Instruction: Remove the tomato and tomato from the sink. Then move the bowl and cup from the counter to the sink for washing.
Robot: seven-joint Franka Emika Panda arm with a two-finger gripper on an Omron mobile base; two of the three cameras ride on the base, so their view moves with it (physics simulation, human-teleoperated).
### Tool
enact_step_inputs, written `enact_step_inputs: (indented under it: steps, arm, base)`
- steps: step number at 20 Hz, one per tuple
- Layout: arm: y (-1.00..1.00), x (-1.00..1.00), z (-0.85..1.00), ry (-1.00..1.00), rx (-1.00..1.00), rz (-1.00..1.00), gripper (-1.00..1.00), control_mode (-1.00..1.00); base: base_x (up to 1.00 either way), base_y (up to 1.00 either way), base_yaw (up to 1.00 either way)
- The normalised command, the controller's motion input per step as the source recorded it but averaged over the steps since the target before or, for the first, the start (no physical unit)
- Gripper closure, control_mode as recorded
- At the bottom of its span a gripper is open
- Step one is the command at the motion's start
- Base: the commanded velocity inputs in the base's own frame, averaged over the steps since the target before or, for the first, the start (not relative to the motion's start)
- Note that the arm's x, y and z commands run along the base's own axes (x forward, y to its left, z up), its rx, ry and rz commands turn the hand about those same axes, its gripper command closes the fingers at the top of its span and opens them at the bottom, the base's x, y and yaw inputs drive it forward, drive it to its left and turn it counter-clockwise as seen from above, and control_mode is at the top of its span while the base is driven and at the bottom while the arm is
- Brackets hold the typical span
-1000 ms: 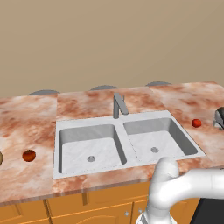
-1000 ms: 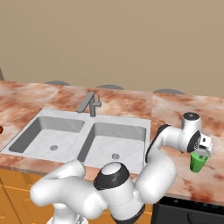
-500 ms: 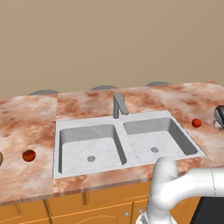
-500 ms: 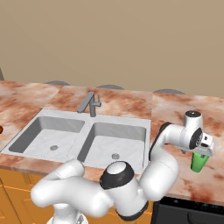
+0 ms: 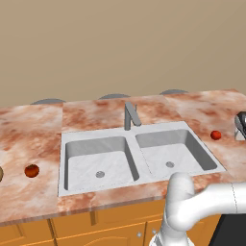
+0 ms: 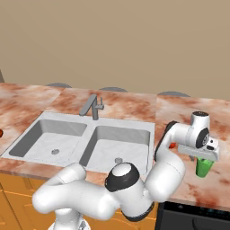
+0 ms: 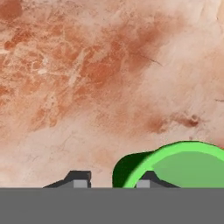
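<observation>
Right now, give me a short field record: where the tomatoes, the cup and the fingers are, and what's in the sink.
sink: both basins hold nothing, only the drains
darker tomato: on the counter, left of the sink
brighter tomato: on the counter, right of the sink
cup: upright on the counter, far right, directly under the hand
fingers: one on each side of the cup's rim
grip: cannot tell yet whether the cup is clamped

Both base views overlook the sink (image 5: 139, 153) (opposite sides); hand view hugs the counter (image 7: 87, 78).
</observation>
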Motion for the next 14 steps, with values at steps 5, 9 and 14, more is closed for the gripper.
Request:
enact_step_inputs:
  steps: [5,9,14]
  arm:
    - [0.00,-0.17,-0.25,0.06,0.07,0.00,1.00,-1.00]
    - [0.00,-0.13,-0.29,0.05,0.08,0.00,1.00,-1.00]
    - [0.02,-0.18,-0.13,0.01,0.11,0.00,1.00,-1.00]
  base:
    - [0.00,0.00,0.00]
    - [0.00,0.00,0.00]
    - [0.00,0.00,0.00]
